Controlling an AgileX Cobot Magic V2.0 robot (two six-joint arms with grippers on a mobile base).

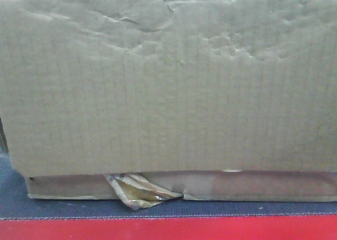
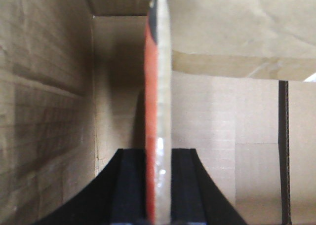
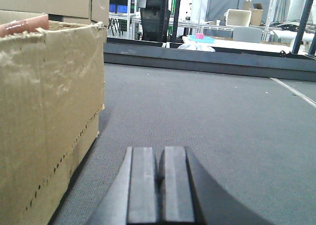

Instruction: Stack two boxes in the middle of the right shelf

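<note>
The front view is filled by the big cardboard box (image 1: 168,82), which rests on the wide flat box (image 1: 237,186); a crumpled glossy tape scrap (image 1: 137,192) pokes out under it. In the left wrist view my left gripper (image 2: 158,153) is shut on the upright taped edge of a box wall (image 2: 160,87), with the box's inside (image 2: 44,111) all around. My right gripper (image 3: 158,153) is shut and empty, low over the grey platform, just right of a cardboard box side (image 3: 44,111). The shelf is out of view.
Both boxes stand on a grey fabric platform (image 1: 52,206) with a red front edge (image 1: 168,229). The platform (image 3: 207,111) stretches ahead of the right gripper to a dark raised border (image 3: 197,57). Beyond it are a black office chair (image 3: 153,18) and tables.
</note>
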